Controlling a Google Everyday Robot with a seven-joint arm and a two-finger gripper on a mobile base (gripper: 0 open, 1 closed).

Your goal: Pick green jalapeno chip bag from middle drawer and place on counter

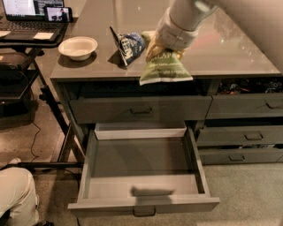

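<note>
Laptop (24, 11) at far left, lid up, on the black side table (26, 40), with a phone (59, 13) propped just beside its screen. Below, at the lower left corner, a pale trouser leg (15, 194) on the floor. Next to the right, the counter (234, 53), glossy grey-brown, tops the grey drawer cabinet. On its left end sits a white bowl (78, 46), upright, well apart from the bags. Near the counter's middle a dark blue-and-white chip bag (128, 44) stands tilted, one corner pointing up. Beneath it, the shallow top drawer (141, 109) is closed. Under that, the middle drawer (143, 167) is pulled fully out toward the camera, its grey floor showing and a dark shadow lying near its front wall. Just right of the blue bag, the gripper (162, 52) is over the counter's front part, pointing down, its yellowish fingers (152, 47) pinched on the top of the green jalapeno chip bag (166, 69). That bag hangs below the wrist, its lower half crossing the counter's front edge in this view. Whether it touches the surface cannot be told. It sits close beside the blue bag; contact between the two is unclear. The arm (190, 13), pale and thick, comes in from the upper right and slopes down and leftward to the wrist cuff. At far right, a stack of closed grey drawers (247, 106) with small handles.
</note>
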